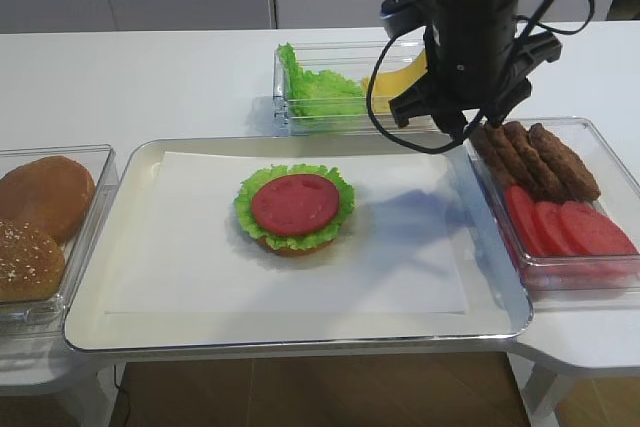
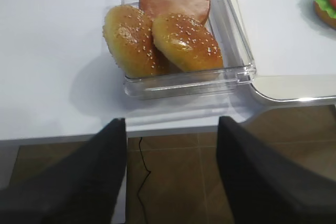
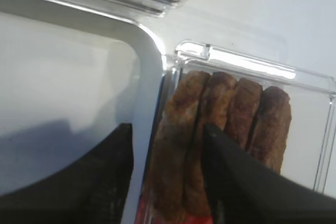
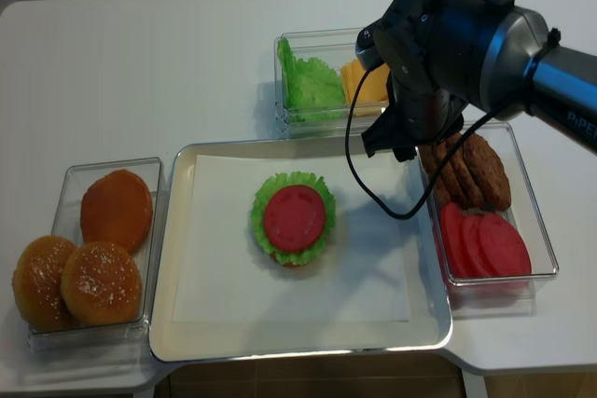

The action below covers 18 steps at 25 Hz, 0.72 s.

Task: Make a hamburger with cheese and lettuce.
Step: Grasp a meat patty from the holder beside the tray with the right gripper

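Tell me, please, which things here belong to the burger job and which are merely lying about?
Belonging to the job:
- hamburger, so far topped with tomato
- cheese
- lettuce
- meat patties, between the right gripper fingers
- buns

Lying about:
- spare tomato slices

Loose buns (image 4: 79, 263) in tub, patties (image 4: 471, 170), tomato slices (image 4: 485, 241), tray (image 4: 168, 323)

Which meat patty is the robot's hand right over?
The leftmost patty, next to the tray. It sits between the right hand's open fingers; the other three patties lie farther right.
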{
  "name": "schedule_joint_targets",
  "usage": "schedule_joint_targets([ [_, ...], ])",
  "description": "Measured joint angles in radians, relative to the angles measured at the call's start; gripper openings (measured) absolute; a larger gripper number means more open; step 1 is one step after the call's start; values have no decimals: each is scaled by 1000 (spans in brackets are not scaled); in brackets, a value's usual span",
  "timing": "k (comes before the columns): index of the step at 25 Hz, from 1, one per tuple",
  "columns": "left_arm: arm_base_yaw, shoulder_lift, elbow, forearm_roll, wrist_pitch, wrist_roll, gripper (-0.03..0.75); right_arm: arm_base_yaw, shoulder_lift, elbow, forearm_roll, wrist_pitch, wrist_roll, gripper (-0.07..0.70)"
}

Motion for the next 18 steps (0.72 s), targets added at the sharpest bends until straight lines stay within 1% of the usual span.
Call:
schedule_joint_targets([
  [6, 0, 0, 0, 0, 0, 0, 404, 0, 14, 0, -7, 0, 20, 335],
  [12, 0, 0, 0, 0, 0, 0, 404, 0, 14, 0, -21, 4, 26, 249],
  [18, 0, 0, 0, 0, 0, 0, 404, 0, 14, 0, -26, 6, 26, 230],
])
